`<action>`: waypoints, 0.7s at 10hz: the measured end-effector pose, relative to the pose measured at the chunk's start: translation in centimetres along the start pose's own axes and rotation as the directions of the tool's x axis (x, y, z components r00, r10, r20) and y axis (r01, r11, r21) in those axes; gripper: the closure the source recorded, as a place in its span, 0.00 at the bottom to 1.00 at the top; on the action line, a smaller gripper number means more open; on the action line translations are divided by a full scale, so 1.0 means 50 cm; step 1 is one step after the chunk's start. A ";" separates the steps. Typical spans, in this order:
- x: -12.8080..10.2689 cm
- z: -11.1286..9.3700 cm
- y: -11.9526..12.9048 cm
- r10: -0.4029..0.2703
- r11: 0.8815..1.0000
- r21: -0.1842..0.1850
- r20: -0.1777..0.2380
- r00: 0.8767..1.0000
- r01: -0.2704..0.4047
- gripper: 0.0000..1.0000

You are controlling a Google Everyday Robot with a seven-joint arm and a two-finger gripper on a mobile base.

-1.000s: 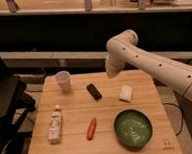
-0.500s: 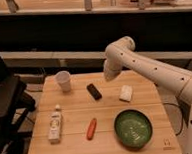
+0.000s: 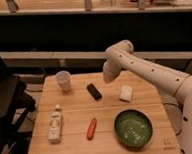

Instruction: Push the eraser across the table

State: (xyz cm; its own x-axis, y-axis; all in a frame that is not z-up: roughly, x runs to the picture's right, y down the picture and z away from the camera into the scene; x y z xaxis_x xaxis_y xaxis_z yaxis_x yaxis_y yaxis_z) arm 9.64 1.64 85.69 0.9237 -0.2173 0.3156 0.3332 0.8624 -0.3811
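Approach step: my gripper, fingers clenched, hangs over the bench near the eraser, which lies mid-bench untouched; next I judge it must lower beside it and sweep across.

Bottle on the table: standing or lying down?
Lying down: the bottle lies flat on the table, cap pointing to the far edge. The gripper, shut, hovers just right of the eraser.
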 end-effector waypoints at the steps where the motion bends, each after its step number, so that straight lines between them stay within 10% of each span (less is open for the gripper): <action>1: 0.003 0.008 0.001 0.002 1.000 -0.002 0.003 1.000 -0.002 1.00; 7: 0.019 0.082 -0.009 -0.008 0.999 -0.037 0.025 1.000 0.008 1.00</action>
State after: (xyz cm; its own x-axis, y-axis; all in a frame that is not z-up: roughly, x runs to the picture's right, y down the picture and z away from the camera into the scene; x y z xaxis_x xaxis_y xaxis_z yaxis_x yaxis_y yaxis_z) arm 9.56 2.93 89.74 0.9160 -0.2122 0.3404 0.3477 0.8432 -0.4101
